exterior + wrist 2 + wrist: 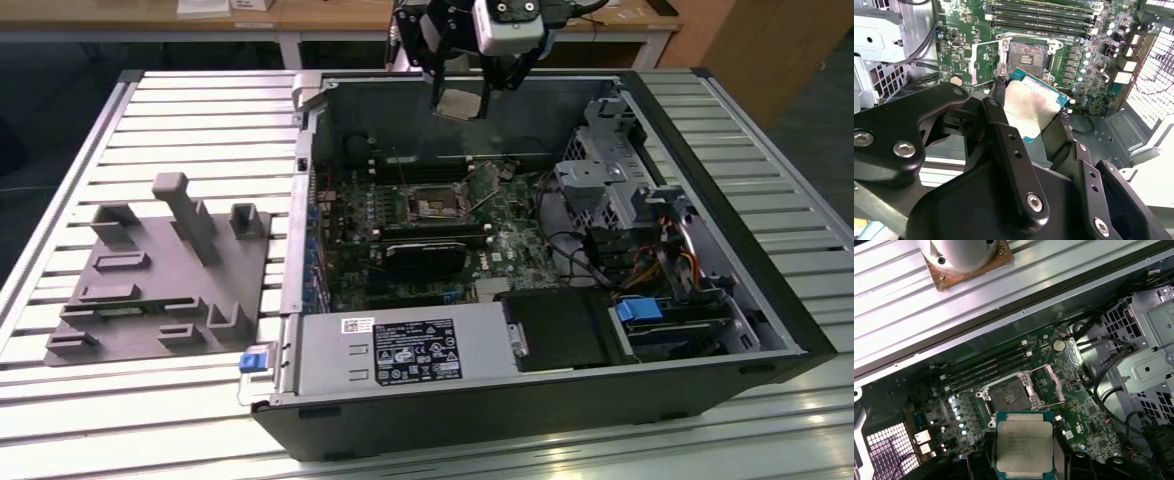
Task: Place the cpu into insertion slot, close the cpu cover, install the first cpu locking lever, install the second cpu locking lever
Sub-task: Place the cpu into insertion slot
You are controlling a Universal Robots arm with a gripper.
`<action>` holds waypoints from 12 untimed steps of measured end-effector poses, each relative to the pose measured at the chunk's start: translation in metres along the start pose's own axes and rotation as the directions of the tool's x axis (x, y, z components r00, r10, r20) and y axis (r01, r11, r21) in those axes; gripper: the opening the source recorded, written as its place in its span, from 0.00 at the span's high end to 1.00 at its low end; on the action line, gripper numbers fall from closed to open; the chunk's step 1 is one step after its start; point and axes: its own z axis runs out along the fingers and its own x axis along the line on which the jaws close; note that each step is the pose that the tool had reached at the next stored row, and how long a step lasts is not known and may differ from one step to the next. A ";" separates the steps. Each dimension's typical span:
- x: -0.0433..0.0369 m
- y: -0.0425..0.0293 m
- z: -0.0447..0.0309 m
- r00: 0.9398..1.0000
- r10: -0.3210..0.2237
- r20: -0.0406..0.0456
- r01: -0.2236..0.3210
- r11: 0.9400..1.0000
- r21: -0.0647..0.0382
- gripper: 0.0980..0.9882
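Silvery-grey metal forms the top of the cpu point(458, 103), which is held in the air, clear of everything else, above the far wall of the open computer case point(534, 410). The gripper point(461, 92) is closed on it: in the second wrist view the black fingers point(1006, 135) are seen pressed against two opposite edges of the cpu, which is carried tilted between them. The case is laid on its side on the slatted metal worktop point(200, 110), reaching from the near edge almost to the far edge. Inside it, the green circuit board point(514, 225) is exposed, and the insertion slot point(438, 205) is set into the board below the held cpu and well apart from it. The slot's dark centre is uncovered. The cpu cover point(483, 183) is swung up and back on its hinge, just beside the slot. Long black memory slots point(989, 367) are seen running along another side of the slot in the first wrist view. A grey fixture block point(160, 270) is set on the worktop near the edge at the exterior view's left, close beside the case.
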 end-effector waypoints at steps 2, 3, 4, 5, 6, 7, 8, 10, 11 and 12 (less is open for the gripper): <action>0.0000 0.0000 0.0001 1.000 0.007 0.001 -0.007 1.000 0.000 0.50; 0.0000 0.0000 0.0001 1.000 0.010 0.001 -0.010 1.000 0.000 0.50; 0.0000 0.0000 0.0001 1.000 0.013 0.001 -0.013 1.000 0.000 0.50; 0.0000 0.0000 0.0001 1.000 0.016 0.001 -0.016 1.000 0.000 0.50; 0.0000 0.0000 0.0001 1.000 0.019 0.002 -0.019 1.000 0.000 0.50; 0.0000 0.0000 0.0001 1.000 0.022 0.002 -0.022 1.000 0.000 0.50; 0.0000 0.0000 0.0001 1.000 0.026 0.002 -0.026 1.000 0.000 0.50; 0.0000 0.0000 0.0002 0.999 0.032 0.003 -0.032 0.999 -0.001 0.50; 0.0000 0.0000 0.0002 0.999 0.037 0.003 -0.037 0.999 -0.001 0.50; 0.0000 0.0000 0.0002 0.999 0.040 0.004 -0.040 0.999 -0.001 0.50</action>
